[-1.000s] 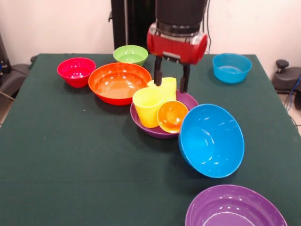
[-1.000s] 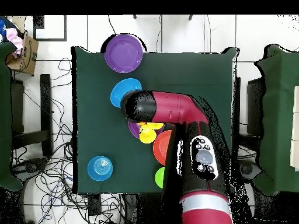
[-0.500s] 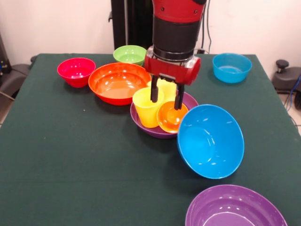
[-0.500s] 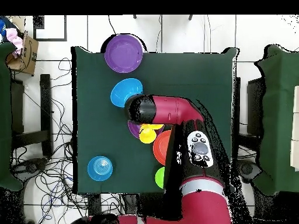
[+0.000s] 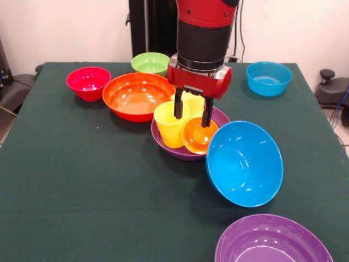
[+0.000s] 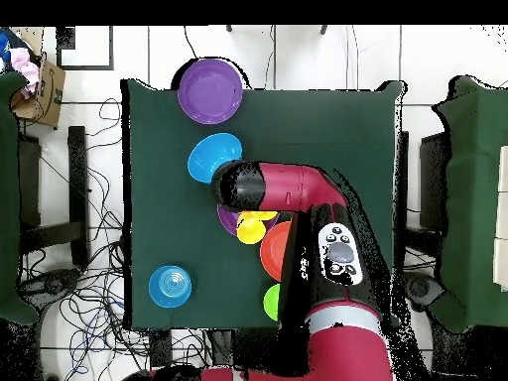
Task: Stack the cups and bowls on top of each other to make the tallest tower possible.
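Note:
A purple bowl (image 5: 222,117) at the table's middle holds two yellow cups, one in front (image 5: 169,126) and one behind (image 5: 194,101), and an orange cup (image 5: 197,136) tipped with its mouth toward the camera. My gripper (image 5: 192,113) is open and low over them. Its left finger is at the front yellow cup's rim and its right finger at the orange cup's rim. It holds nothing. A large blue bowl (image 5: 245,164) leans tilted against the purple bowl's right side. In the overhead view the arm (image 6: 288,189) hides the gripper; a yellow cup (image 6: 252,231) shows beside it.
A large orange bowl (image 5: 136,96) stands left of the purple bowl and touches it. A small red bowl (image 5: 88,82) and a small green bowl (image 5: 151,63) are behind it. A small blue bowl (image 5: 268,78) is at the far right. A second purple bowl (image 5: 272,241) is at the near right edge.
Over the last second the gripper came nearly straight down over the cups. It has barely moved in the last half second.

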Motion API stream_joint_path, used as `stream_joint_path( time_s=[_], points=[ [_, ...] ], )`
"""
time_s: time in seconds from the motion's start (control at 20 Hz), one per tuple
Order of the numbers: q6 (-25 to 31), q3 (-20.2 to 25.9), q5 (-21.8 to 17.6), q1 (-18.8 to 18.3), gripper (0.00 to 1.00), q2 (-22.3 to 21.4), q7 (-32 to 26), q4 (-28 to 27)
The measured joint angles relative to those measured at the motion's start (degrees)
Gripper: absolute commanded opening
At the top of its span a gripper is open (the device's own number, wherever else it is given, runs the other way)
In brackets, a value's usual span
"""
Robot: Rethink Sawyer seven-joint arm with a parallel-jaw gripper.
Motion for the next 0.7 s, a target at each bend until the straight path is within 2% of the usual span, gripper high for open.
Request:
stream_joint_path(
  time_s=[0.45, 0.7],
  points=[
    [0.01, 0.03, 0.84, 0.51, 1.00, -4.94, 0.00, 0.05],
    [0.01, 0.03, 0.92, 0.90, 1.00, -5.85, 0.00, 0.05]
  ],
)
